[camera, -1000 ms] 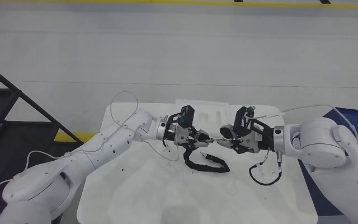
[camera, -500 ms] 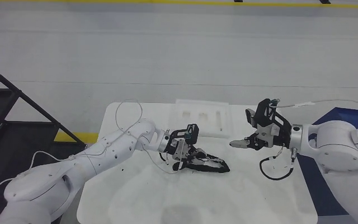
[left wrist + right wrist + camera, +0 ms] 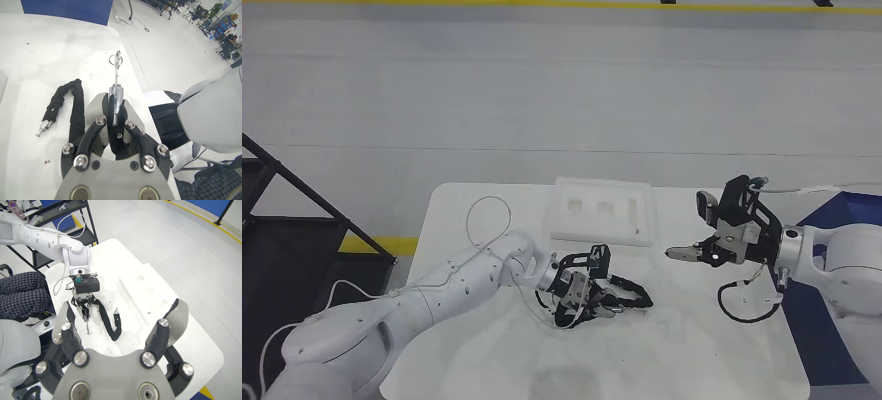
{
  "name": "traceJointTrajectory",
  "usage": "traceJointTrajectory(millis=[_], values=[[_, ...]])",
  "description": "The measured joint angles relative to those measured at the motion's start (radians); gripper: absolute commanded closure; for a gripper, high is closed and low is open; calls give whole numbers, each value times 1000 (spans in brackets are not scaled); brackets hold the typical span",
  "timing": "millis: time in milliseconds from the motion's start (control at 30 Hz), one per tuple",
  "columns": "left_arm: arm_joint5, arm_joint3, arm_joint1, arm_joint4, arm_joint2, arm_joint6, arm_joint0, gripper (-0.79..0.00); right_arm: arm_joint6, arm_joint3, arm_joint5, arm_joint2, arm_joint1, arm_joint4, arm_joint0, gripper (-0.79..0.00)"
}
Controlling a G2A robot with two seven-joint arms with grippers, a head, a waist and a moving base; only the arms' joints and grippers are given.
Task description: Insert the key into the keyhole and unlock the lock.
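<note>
- Since the key point(image 3: 117, 62) already sits with its blade in the keyhole of the lock barrel point(image 3: 116, 94), I judge the insertion done. What is in hand is lowering the opened lock to the table and letting it go.
- My left gripper point(image 3: 114, 102) is pinching the chrome barrel between its pads, low over the table point(image 3: 722, 340). I cannot tell whether the key's ring touches the surface.
- Key and barrel share one long axis, running straight out from the claw. The barrel is nearest the wrist, and the bow and ring point away from it.
- The black sleeved chain point(image 3: 75, 106) lies curved on the table just beside that claw. Its pin end point(image 3: 43, 128) rests free, well apart from the barrel, so I read the lock as open.
- My right gripper point(image 3: 122, 309) hangs spread wide and empty, well off to the side of the chain.
- No turn is left to make, so the right claw need not come in along that axis, close on the bow and twist while the left holds the barrel steady.
- The white foam tray point(image 3: 602, 210) sits at the far edge.
</note>
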Motion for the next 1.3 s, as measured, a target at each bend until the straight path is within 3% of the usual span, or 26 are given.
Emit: traceJointTrajectory(millis=[200, 433, 767, 967, 1300], values=[[0, 39, -5, -11, 0, 54, -50, -785, -40, 45, -35, -50, -8, -9, 30, -785], [0, 90, 16, 8, -1, 173, -164, -785, -114, 162, -132, -144, -28, -31, 136, -785], [0, 154, 74, 62, -8, 392, -388, -785, -222, 444, -327, -335, -88, -99, 431, -785], [0, 186, 102, 122, 0, 524, -485, -785, -266, 584, -401, -396, -118, -117, 581, -785], [0, 169, 130, 68, 0, 447, -536, -785, -203, 674, -403, -439, -120, -50, 697, -785]])
